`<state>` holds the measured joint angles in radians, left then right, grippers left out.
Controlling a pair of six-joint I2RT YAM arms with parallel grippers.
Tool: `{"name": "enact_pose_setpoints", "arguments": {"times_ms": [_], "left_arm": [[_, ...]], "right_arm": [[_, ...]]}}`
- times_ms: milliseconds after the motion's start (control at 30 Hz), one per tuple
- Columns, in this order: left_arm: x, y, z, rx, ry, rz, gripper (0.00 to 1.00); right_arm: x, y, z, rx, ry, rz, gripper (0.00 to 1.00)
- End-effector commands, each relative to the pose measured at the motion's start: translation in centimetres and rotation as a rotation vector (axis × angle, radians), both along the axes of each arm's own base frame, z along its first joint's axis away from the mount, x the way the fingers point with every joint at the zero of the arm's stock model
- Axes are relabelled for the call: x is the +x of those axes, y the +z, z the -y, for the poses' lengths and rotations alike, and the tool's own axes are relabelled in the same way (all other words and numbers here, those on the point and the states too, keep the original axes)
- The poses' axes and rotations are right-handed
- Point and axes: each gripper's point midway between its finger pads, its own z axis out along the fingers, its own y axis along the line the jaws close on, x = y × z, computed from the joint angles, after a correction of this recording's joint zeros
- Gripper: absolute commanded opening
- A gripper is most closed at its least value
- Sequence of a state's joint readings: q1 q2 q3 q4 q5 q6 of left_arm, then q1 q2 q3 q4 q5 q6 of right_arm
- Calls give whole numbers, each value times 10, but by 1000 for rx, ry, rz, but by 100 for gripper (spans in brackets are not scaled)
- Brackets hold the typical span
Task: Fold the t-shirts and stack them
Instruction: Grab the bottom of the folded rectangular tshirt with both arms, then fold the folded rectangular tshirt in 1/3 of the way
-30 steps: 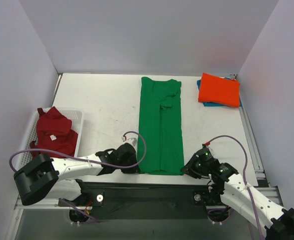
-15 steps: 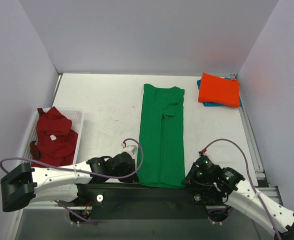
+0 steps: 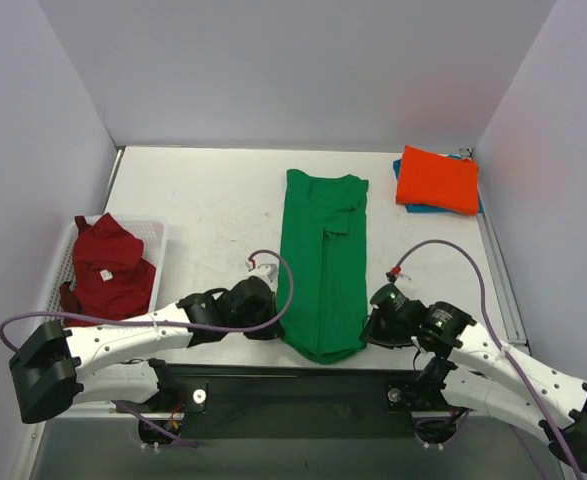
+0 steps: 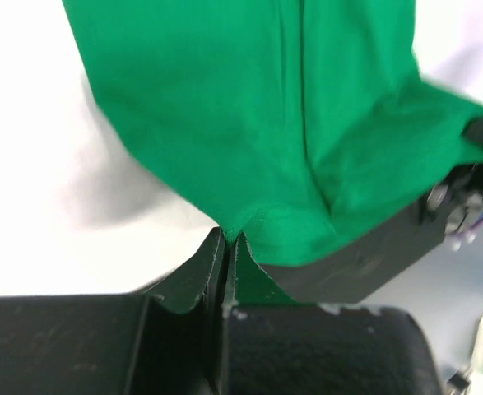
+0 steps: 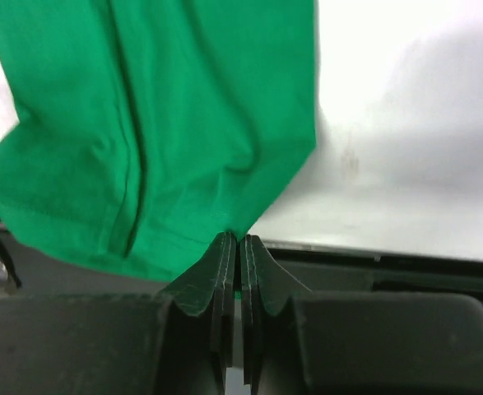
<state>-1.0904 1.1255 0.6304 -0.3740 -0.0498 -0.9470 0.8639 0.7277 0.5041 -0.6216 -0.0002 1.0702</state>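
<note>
The bright green t-shirt [image 3: 323,260] lies as a long folded strip down the middle of the table. My left gripper [image 3: 275,326] is shut on its near left corner [image 4: 241,222]. My right gripper [image 3: 371,330] is shut on its near right corner [image 5: 249,206]. Both corners are lifted, and the near hem sags between them over the table's front edge. An orange-red folded t-shirt [image 3: 437,180] lies on a blue one [image 3: 420,208] at the far right. A dark red t-shirt [image 3: 108,265] sits in the basket at the left.
The white slatted basket [image 3: 154,240] stands at the table's left edge. The black arm mount rail [image 3: 303,385] runs along the near edge below the hem. Grey walls close in the back and both sides.
Both grippers have risen with the green shirt's near corners. The near hem has left the table and now hangs curved between them.
</note>
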Motion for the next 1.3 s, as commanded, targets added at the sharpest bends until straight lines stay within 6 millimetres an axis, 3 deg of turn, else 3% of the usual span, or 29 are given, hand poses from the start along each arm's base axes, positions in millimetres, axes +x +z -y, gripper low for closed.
{"name": "enact_pose_setpoints", "arguments": {"times_ms": [0,133,200,233,367,400,567,667,933,1267], "left_arm": [[36,29,17,-40,-4,81,0],[80,49,26,-92,54,123,0],[101,48,30,-96,76,121,0],[113,59,35,-113,88,144,0],[154,61,42,-130,140,151,0],[166,51,40,-112,157,140,0],[204,52,47,-120,185,143,0],[227,41,48,-114,197,119,0],[265,29,48,-121,234,87,0],[296,30,47,-143,247,83,0]], "right_arm": [[40,25,5,-121,-24,137,0],[76,33,1,-147,-53,142,0],[98,29,0,-150,-69,136,0],[110,38,-4,-144,-77,158,0],[146,34,-8,-171,-101,147,0],[154,33,-7,-159,-114,139,0],[194,27,-8,-120,-142,127,0],[211,24,-6,-87,-155,111,0],[258,32,-4,-33,-178,108,0],[280,22,6,-5,-203,72,0]]}}
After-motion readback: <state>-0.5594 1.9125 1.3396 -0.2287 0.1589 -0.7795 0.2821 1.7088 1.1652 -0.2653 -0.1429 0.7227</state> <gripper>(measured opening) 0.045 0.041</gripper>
